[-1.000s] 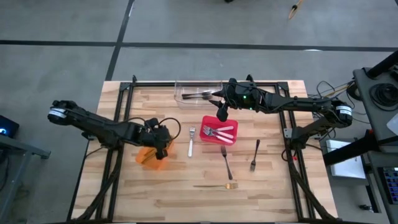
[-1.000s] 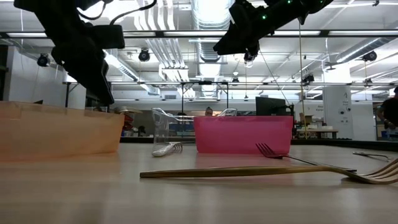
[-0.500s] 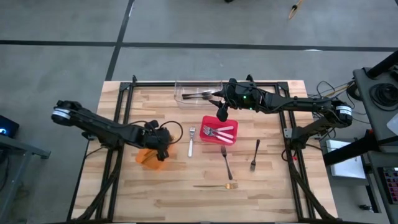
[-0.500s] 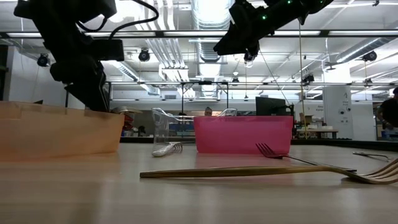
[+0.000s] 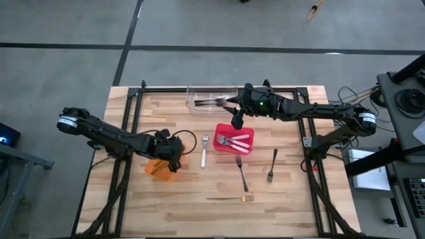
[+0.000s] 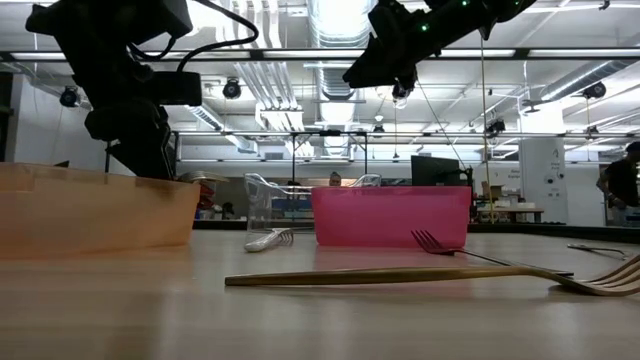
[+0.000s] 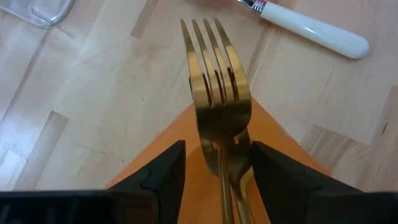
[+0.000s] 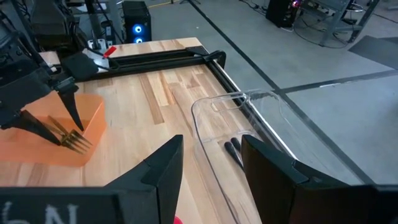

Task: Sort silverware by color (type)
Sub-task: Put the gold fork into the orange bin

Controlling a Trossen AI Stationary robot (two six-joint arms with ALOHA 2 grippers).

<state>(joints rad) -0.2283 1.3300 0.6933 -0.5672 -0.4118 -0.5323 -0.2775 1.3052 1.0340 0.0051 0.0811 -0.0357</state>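
While the left claw [image 5: 174,157] hangs over the orange bin [image 5: 160,167], its fingers [image 7: 163,168] stand parted on either side of a gold fork [image 7: 217,99] whose tines poke out beyond the bin's corner; whether they grip it cannot be told. Just past it on the counter [image 5: 179,199] lies a white-handled fork [image 5: 204,152]. The right claw [image 5: 237,119] waits open and empty above the gap between the clear bin [image 5: 198,98], with dark utensils inside, and the red bin [image 5: 234,138] holding silver forks. Two black forks and another gold one [image 5: 230,198] lie loose.
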